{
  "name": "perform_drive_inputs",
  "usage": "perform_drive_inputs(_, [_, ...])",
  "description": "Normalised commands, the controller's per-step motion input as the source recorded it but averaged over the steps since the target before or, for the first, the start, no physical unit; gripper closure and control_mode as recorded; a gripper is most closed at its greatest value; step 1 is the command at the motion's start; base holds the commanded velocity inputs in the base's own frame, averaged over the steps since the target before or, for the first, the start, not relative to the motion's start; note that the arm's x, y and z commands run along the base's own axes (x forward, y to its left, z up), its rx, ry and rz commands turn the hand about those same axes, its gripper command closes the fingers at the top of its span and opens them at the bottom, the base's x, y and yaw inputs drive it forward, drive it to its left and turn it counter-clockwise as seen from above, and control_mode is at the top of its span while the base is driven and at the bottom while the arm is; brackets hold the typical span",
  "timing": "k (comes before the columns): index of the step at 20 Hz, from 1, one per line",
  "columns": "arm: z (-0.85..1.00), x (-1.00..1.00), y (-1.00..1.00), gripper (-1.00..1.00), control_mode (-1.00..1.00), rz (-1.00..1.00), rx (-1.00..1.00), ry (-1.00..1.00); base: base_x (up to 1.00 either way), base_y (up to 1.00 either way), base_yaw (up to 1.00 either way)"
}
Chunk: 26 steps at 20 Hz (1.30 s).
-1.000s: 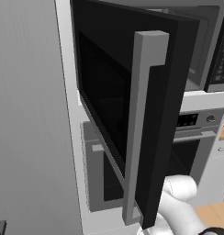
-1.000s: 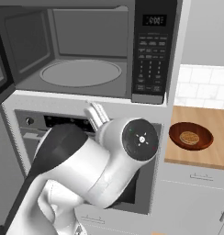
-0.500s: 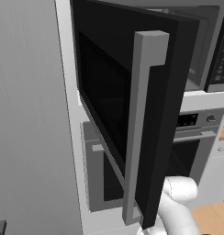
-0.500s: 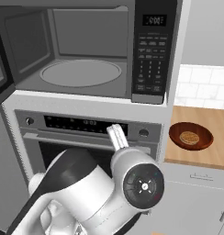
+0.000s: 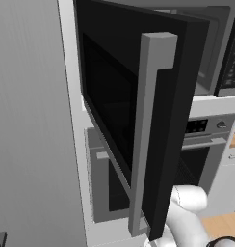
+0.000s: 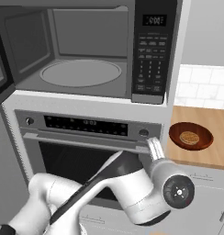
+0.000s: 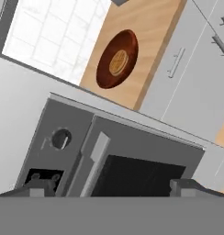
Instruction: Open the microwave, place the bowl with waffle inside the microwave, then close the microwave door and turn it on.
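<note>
Microwave door (image 5: 138, 120) open; bowl (image 6: 191, 136) on counter (image 6: 215, 151).

The open door (image 5: 138, 116) blocks most of the microwave (image 5: 213, 48) cavity and the oven's (image 5: 196, 154) middle in the left base view. In the right base view the door (image 6: 0, 59) is cut by the left edge, and the arm hides the oven's (image 6: 86, 137) lower window. Keypad (image 6: 151, 55) labels are too small to read. The fingertips (image 7: 40, 187) are in view low in the hand view.
</note>
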Motion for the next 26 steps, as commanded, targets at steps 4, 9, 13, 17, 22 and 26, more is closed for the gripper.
perform_drive_inputs(4, [-0.76,0.73,-0.91,-1.0,-1.0,0.0,0.0,0.02,0.0,0.0,0.0])
perform_drive_inputs(9, [-0.69,0.74,-0.92,-1.0,-1.0,0.0,0.0,0.02,0.0,0.0,0.0])
perform_drive_inputs(13, [-0.22,0.28,-0.38,-1.0,-1.0,0.0,0.0,0.0,0.0,0.0,0.0])
perform_drive_inputs(17, [0.0,0.0,0.0,-1.0,-1.0,0.0,0.0,0.0,0.0,0.0,0.0])
perform_drive_inputs(22, [0.0,0.0,0.0,-1.0,-1.0,0.0,0.0,0.0,0.0,0.0,0.0])
perform_drive_inputs(26, [-0.01,0.02,-0.02,-1.0,-1.0,0.01,0.0,0.0,0.0,0.0,0.0])
